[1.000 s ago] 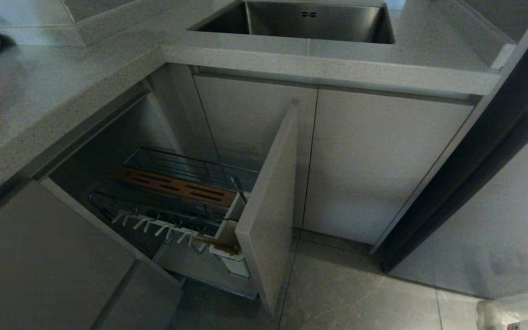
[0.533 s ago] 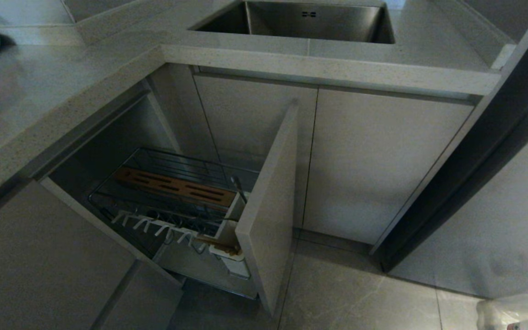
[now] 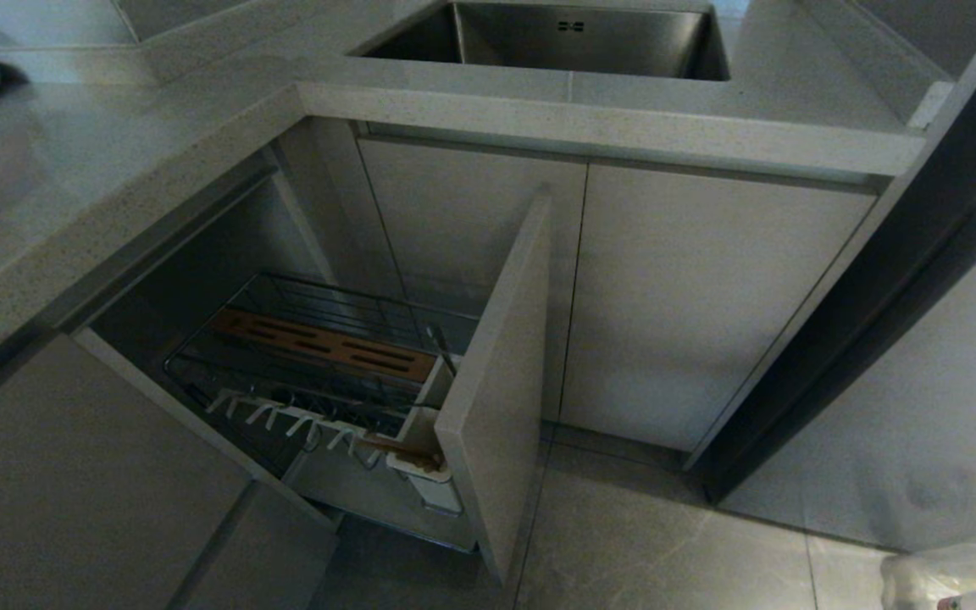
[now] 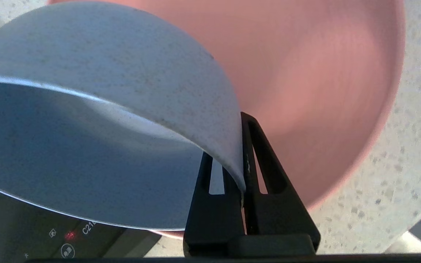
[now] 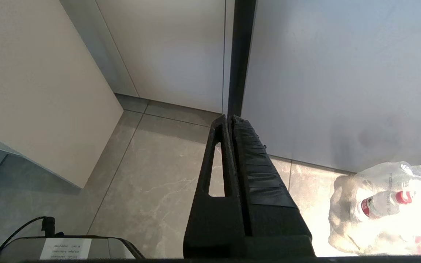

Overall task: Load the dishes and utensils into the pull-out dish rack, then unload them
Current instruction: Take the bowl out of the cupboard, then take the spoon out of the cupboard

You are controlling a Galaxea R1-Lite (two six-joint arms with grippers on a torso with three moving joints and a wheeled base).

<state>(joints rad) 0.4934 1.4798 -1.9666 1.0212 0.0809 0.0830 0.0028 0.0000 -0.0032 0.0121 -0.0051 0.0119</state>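
Your left gripper (image 4: pixel 242 153) is pinching the rim of the blue-grey bowl (image 4: pixel 86 146), 1 finger inside the wall and 1 outside, bowl tilted so you see partly into its hollow. It's a thin edge grip near the fingertips, so keep the squeeze firm until the bowl is down and don't swing fast; a wide bowl hung from 1 rim point will likely want to pivot. Directly beyond it in the wrist view is the salmon-pink plate (image 4: pixel 323 73), flat on the speckled counter (image 4: pixel 408 153). Can't tell if bowl and plate touch, so lower the bowl gently and let go here. A dark panel w/ a red light (image 4: pixel 69 235) sits under the bowl's low edge; stay clear of that.

Your target is the spot at the pink plate, not the pull-out dish rack (image 3: pixel 318 356), drawn out of the lower cabinet, w/ its wooden strip (image 3: pixel 323 343) and row of white pegs (image 3: pixel 285 415) free of dishes. Chopsticks (image 3: pixel 395 447) look to be already in the white utensil cup (image 3: pixel 429 479) by the door front (image 3: pixel 496 381). The fork I can't make out for sure. Bring the bowl in from above, seat it at the plate before you let go.

Right gripper (image 5: pixel 230 153) is pressed together, holding nothing, parked over the floor tiles (image 5: pixel 159 190) near a plastic bag of bottles (image 5: pixel 382 204). Leave it there.
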